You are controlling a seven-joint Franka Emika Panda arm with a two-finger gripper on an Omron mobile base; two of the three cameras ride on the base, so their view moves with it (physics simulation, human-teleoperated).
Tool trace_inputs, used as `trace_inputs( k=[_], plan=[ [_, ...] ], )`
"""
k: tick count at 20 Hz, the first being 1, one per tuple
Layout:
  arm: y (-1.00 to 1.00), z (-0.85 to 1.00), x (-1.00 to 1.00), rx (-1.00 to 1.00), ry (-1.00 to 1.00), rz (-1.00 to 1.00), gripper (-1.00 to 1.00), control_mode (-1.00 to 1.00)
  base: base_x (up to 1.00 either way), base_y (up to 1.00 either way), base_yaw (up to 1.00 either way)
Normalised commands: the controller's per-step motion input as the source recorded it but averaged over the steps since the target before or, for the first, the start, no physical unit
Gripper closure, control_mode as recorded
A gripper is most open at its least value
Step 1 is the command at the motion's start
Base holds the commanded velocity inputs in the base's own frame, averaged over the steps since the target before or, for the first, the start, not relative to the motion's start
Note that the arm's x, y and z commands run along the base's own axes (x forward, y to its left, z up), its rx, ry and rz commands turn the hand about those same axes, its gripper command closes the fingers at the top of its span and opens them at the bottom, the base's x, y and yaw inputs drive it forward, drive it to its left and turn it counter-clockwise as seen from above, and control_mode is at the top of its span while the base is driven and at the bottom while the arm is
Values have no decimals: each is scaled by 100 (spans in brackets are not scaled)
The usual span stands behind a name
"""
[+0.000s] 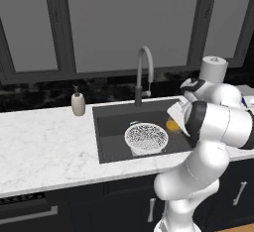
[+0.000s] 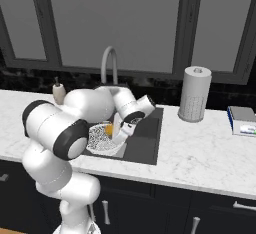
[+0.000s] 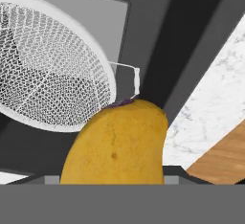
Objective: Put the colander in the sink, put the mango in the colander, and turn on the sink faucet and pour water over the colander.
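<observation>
Mango (image 3: 117, 144) carried right at the pincer (image 2: 111, 128), close against the hand camera and hiding both tips, so clenched on the fruit by every sign, though pad contact cannot be made out. Held above the sink (image 1: 111, 127) and not yet over the colander (image 1: 146, 138), probably to keep clear of the white rim before the drop. Colander already down on the basin floor, upright, mouth open upward, one small wire handle (image 3: 129, 77) poking out just past the fruit in the hand view. From the pincer, bowl ahead and off to one side, its near rim almost level with the fruit's tip; basin wall and pale marble surface (image 3: 210, 98) on the other side, close by. Open room mostly over the bowl itself; little slack toward the basin wall, so a short shift across the rim looks safer than a swing. Sink faucet (image 1: 144, 75) beyond the bowl at the back edge, untouched, no water visible. Soap bottle (image 1: 78, 103) well off to the side on the surface, out of the path.
</observation>
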Motion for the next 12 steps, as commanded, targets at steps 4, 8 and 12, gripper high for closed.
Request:
trace_inputs(
  k=[4,8,12],
  plan=[
    [1,-35,2,7,0,0,100,-100,0,0,0],
    [2,-35,21,6,3,0,100,-100,0,0,0],
    [20,-13,30,6,2,0,100,-100,0,0,0]
  ],
)
